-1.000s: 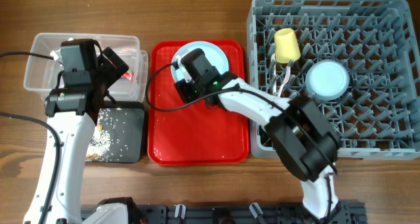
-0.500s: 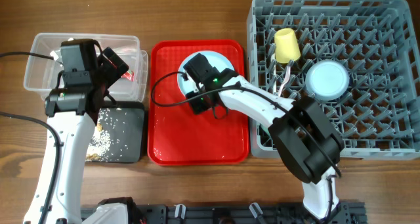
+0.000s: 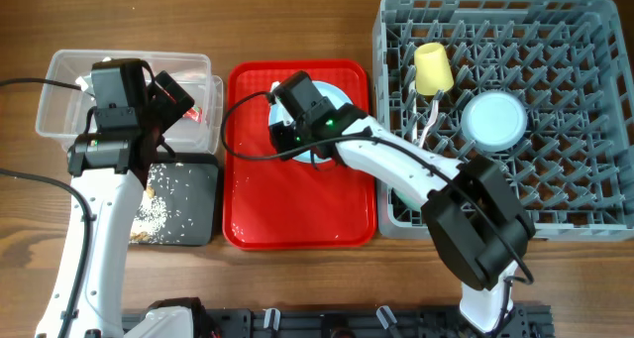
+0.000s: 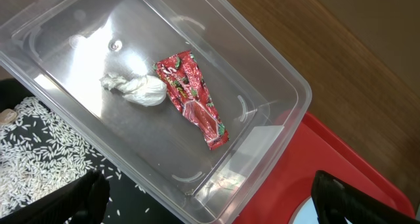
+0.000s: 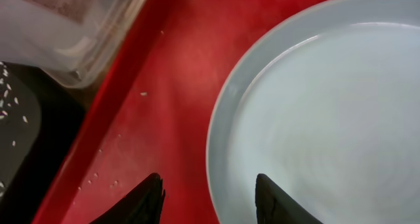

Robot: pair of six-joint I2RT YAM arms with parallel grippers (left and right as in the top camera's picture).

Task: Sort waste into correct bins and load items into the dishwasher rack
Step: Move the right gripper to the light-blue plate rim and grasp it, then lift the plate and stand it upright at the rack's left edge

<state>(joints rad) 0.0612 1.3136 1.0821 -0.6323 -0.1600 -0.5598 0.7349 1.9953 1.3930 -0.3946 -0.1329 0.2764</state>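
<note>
The right gripper [image 5: 210, 196], jaws apart, straddles the rim of the light blue plate [image 5: 328, 119], with bare red tray [image 5: 164, 86] under its outer finger. The left gripper [image 4: 210, 199], spread wide, hangs over the clear tub [image 4: 292, 86], with the wrapper [image 4: 195, 99] and tissue [image 4: 139, 89] just ahead of it.

Probably robotics lab bench staged as kitchen, surroundings out of frame: wooden tabletop [image 3: 297, 21], black mounting rail [image 3: 337, 323], grey dishwasher rack [image 3: 580, 184], red serving tray [image 3: 297, 214].
</note>
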